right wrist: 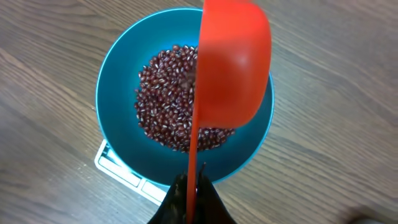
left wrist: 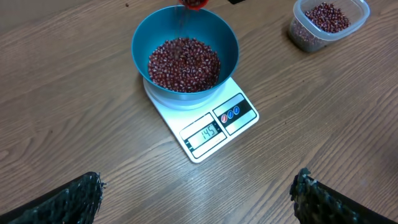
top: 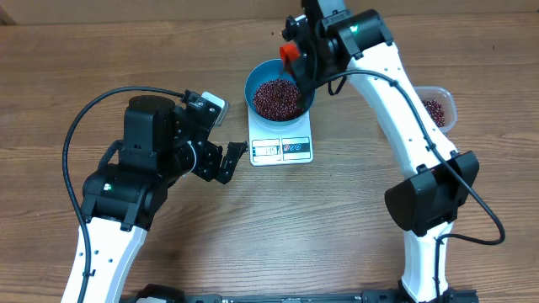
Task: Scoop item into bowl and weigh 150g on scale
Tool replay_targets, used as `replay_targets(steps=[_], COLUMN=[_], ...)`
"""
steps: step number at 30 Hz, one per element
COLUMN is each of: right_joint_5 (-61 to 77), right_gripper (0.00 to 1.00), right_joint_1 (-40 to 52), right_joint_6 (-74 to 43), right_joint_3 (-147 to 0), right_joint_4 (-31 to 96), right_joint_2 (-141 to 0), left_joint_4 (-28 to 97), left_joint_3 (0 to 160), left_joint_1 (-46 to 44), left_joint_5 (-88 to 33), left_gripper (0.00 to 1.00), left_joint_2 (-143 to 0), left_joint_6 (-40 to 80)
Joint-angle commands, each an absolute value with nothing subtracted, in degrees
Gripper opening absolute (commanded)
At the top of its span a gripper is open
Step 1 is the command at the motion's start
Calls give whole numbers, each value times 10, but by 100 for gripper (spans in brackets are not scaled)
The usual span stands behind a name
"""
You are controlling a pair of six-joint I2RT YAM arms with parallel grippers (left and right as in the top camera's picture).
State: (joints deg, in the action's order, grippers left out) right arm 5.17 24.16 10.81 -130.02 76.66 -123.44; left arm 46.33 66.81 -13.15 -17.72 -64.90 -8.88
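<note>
The blue bowl [top: 263, 74] [left wrist: 185, 37] [right wrist: 124, 143] stands on the white scale [top: 281, 148] [left wrist: 214, 127] [right wrist: 115, 167]. A maroon heap of beans [top: 276, 99] [left wrist: 183, 63] [right wrist: 165, 106] fills its bottom. My right gripper [top: 295, 66] [right wrist: 193, 190] is shut on the handle of a red scoop [top: 289, 52] [right wrist: 233, 62] [left wrist: 195, 3], which is turned on its side over the bowl. To the left of the scale my left gripper [top: 229, 160] [left wrist: 198, 202] hangs open above bare wood, holding nothing.
A clear plastic tub [top: 438, 108] [left wrist: 328, 23] with more beans stands to the right of the scale, beside the right arm. The right arm's base [top: 429, 198] sits at the front right, the left arm's body [top: 139, 168] at the left.
</note>
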Motion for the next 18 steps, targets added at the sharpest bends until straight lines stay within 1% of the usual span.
replay_targets(steps=[1, 18], right_joint_5=[24, 26], right_gripper=[4, 4], right_joint_1=[248, 248], right_joint_6=[121, 125], right_joint_3=[-1318, -1318], right_joint_4=[763, 765], right_joint_2=[-1236, -1235], left_joint_4=[463, 463], left_joint_3=[679, 679], left_joint_1=[-135, -135], left_joint_5=[-175, -175], left_gripper=[100, 100], left_joint_2=[-645, -645], left_joint_6=[-79, -79])
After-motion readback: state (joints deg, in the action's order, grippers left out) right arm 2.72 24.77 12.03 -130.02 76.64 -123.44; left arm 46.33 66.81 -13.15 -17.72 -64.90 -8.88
